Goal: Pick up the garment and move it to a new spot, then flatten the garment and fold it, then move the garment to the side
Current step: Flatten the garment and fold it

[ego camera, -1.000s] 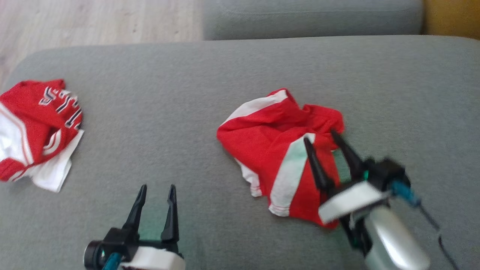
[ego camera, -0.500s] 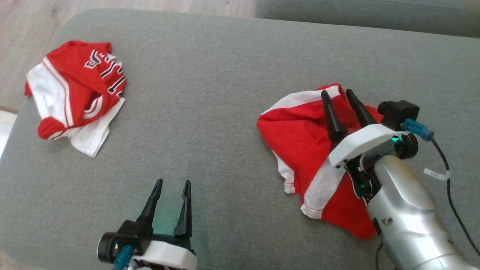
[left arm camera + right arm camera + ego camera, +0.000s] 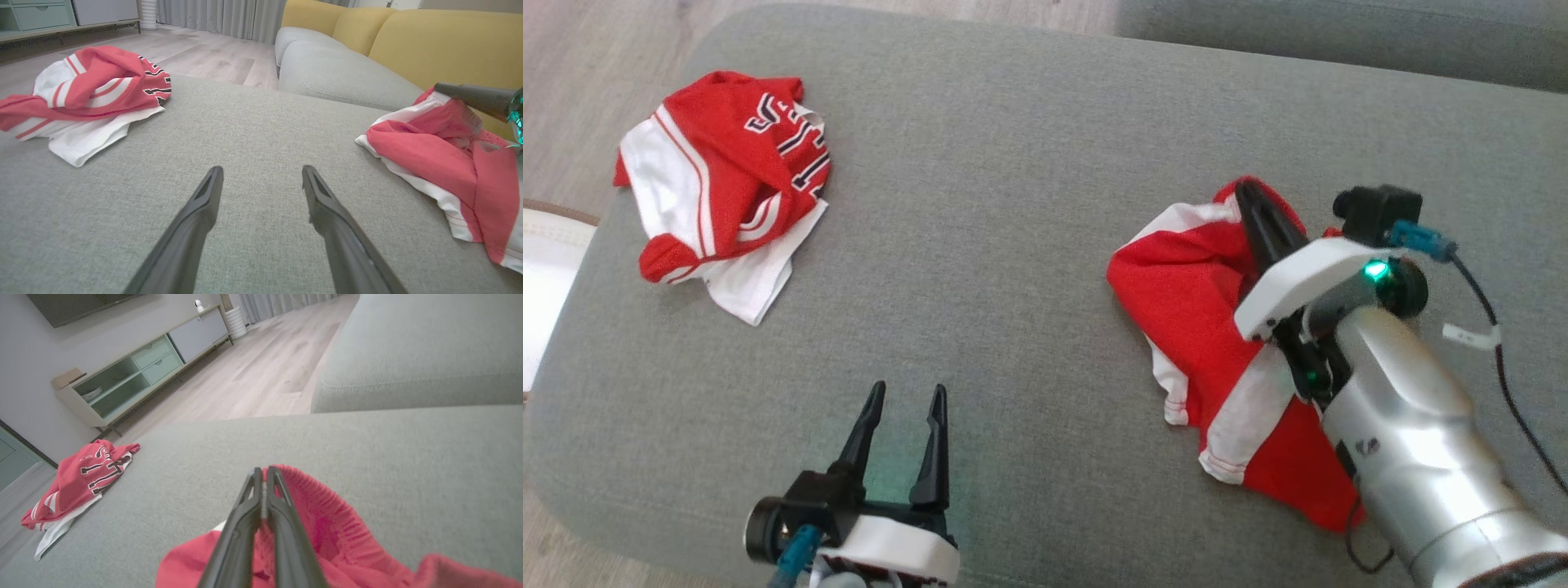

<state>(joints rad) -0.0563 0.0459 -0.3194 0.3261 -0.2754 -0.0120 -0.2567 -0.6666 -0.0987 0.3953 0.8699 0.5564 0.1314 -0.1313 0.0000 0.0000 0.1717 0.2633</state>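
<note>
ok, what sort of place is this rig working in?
Most likely a home living room: a wide grey fabric sofa seat, mustard-yellow back cushions behind it, and a low pale-green cabinet with drawers on light wood flooring.

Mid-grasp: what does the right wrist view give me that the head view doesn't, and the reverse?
Right wrist view adds: the right gripper shut on the garment at its gathered waistband, and a cabinet across the room. Head view adds: the open left gripper over the cushion, and most of the garment's crumpled outline. Both: right gripper, garment, cushion, and a red jersey lying near the cushion's left edge.
</note>
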